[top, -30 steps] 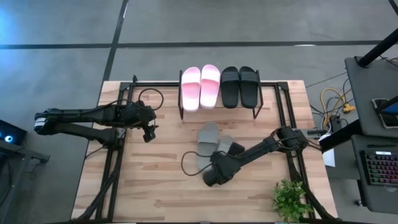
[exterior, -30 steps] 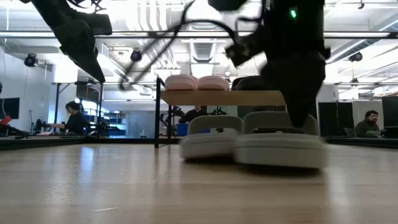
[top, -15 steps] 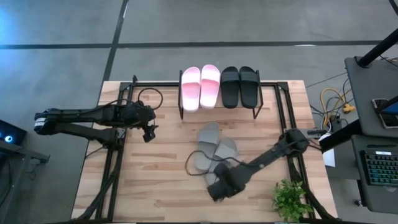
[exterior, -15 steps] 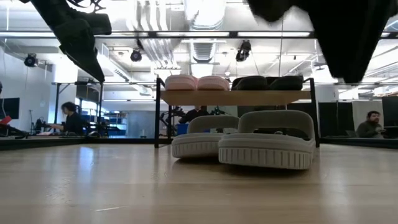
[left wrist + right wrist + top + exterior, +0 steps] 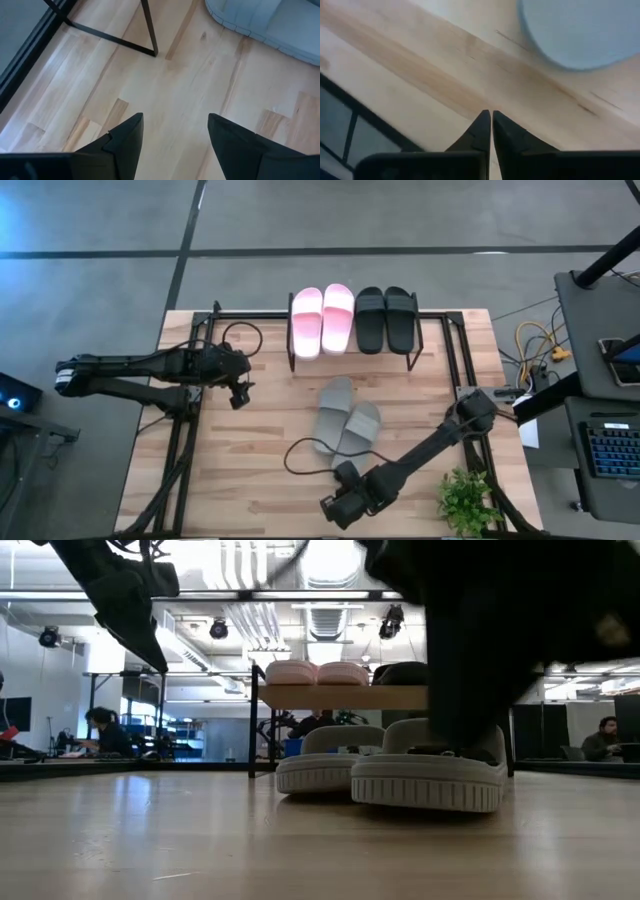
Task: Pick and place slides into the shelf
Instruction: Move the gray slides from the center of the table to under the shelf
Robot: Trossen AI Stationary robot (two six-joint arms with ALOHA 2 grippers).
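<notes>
The pale pink pair (image 5: pixel 322 320) and the black pair (image 5: pixel 385 318) lie side by side on the shelf (image 5: pixel 350 358) at the table's far edge. The grey-green pair lies soles down on the table in front of it, one slide (image 5: pixel 333 412) overlapping the other (image 5: pixel 358 430); both show in the low view (image 5: pixel 425 770). My right gripper (image 5: pixel 335 508) is shut and empty near the table's near edge, nearer than the grey-green pair (image 5: pixel 580 30). My left gripper (image 5: pixel 240 392) hangs open and empty above the table's left part, left of the shelf.
A small green plant (image 5: pixel 465 500) stands at the table's near right corner. A loop of the right arm's cable (image 5: pixel 298 460) lies near the grey-green pair. The shelf's black leg (image 5: pixel 147 30) stands in front of my left gripper. Bare wood lies under the shelf.
My right gripper has drawn back from over the nearer grey-green slide toward the table's near edge. That slide has shifted a little toward the left and lies free against its mate. My left arm has kept still.
</notes>
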